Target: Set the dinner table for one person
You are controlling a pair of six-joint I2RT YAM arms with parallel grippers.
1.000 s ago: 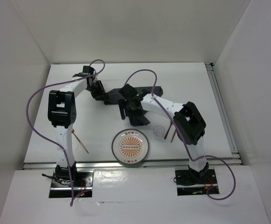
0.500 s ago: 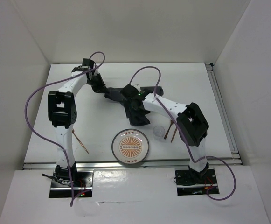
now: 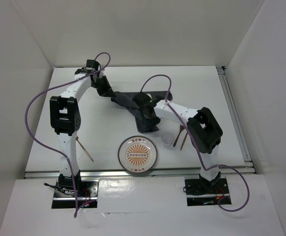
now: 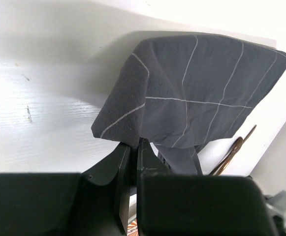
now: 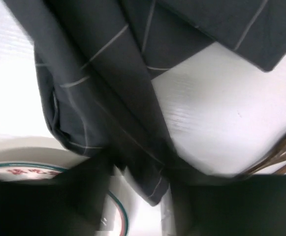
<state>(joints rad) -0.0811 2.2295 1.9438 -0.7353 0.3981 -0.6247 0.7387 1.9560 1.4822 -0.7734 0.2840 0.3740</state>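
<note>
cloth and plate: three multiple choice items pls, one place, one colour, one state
1. Where is the plate?
A. far left corner
B. near edge of the table, centre
C. far right corner

2. What colour is the cloth?
A. dark grey with pale lines
B. red
C. plain white

3. How are the left fingers?
A. wide open
B. half open, empty
C. shut on the cloth

Answers: 1 B, the top view shows it there; 2 A, the left wrist view shows the lines; 3 C, they pinch its edge.

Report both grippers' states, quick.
Left gripper: closed, pinching the dark grey checked cloth by its edge.
Right gripper: closing on the same cloth's bunched fold.
</note>
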